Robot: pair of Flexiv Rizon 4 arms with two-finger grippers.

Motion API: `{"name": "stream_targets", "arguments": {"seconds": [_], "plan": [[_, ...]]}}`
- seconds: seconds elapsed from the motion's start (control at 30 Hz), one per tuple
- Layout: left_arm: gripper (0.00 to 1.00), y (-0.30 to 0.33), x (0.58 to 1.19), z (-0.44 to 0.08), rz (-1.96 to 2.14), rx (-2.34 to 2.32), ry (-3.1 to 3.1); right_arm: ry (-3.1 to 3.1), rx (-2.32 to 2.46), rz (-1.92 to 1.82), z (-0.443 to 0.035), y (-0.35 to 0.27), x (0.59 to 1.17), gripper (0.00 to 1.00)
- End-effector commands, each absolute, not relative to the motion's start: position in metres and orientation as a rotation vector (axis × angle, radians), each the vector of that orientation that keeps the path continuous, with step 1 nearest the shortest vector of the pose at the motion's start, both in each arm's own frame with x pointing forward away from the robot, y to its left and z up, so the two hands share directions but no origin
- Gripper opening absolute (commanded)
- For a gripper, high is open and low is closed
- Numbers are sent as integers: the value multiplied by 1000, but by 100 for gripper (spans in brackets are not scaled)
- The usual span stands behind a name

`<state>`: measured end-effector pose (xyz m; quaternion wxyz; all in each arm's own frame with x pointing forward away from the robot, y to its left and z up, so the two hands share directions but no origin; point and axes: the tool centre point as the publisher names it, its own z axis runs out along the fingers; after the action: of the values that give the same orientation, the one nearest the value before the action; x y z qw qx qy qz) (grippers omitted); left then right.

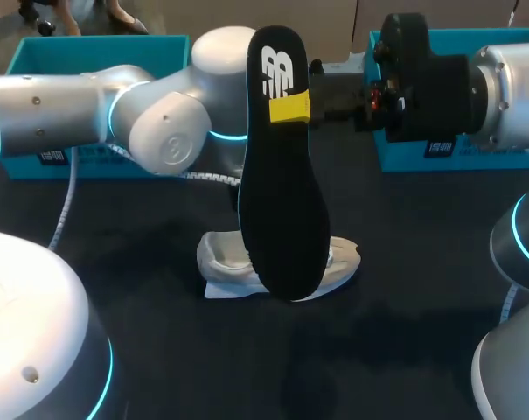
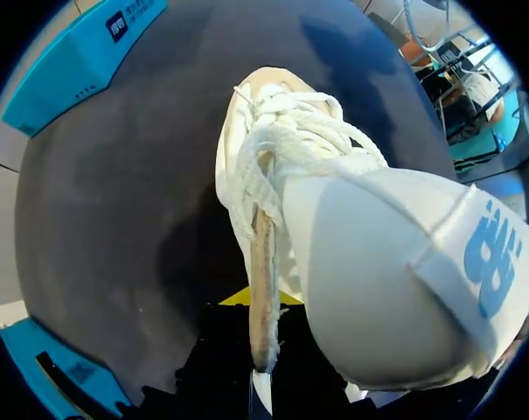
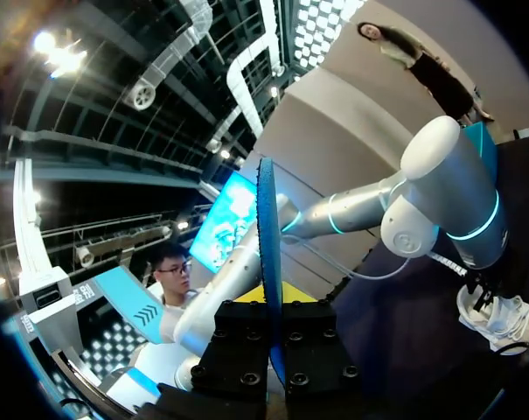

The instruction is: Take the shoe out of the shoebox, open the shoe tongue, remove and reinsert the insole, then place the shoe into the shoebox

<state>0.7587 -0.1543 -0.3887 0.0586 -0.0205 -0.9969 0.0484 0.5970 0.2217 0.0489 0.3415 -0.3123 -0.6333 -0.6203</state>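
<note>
right pincer (image 1: 290, 107) pinches the black insole (image 1: 283, 184) upright near its heel, toe hanging toward 6 o'clock and hiding part of the white shoe (image 1: 219, 255) on the dark surface (image 1: 159, 350). left pincer (image 2: 262, 308) sits at the shoe's collar; i cannot tell its grip. teal shoeboxes (image 1: 63, 52) sit at the shoe's 10 and 2 o'clock.

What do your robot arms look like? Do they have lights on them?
Both are thick round tubes of shiny silver-white metal with ball-shaped joints. The left arm has a glowing light-blue ring at a joint and a curly white cable beside it. The right arm ends in a chunky black wrist, and its jaws have bright yellow tips.
</note>
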Motion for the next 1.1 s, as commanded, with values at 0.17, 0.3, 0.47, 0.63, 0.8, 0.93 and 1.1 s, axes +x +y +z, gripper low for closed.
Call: {"name": "stream_targets", "arguments": {"seconds": [0.17,0.3,0.47,0.63,0.8,0.93,1.1], "plan": [[0,-150,758,-378,272,-330,-2940,-1645,-813,-1615,48,225,597,0],[0,-150,758,-366,286,-532,-2854,-1645,-813,-1615,48,225,597,0],[0,-151,759,-356,266,-767,-2758,-1645,-813,-1615,48,225,597,0],[0,-154,762,-349,208,-1017,-2668,-1645,-813,-1615,48,225,597,0],[0,-156,756,-338,206,-1393,-2476,-1645,-813,-1615,48,225,597,0],[0,-161,752,-331,190,-1678,-2291,-1645,-813,-1615,48,225,597,0],[0,-170,746,-327,143,-1929,-2122,-1645,-813,-1615,48,225,597,0]]}}
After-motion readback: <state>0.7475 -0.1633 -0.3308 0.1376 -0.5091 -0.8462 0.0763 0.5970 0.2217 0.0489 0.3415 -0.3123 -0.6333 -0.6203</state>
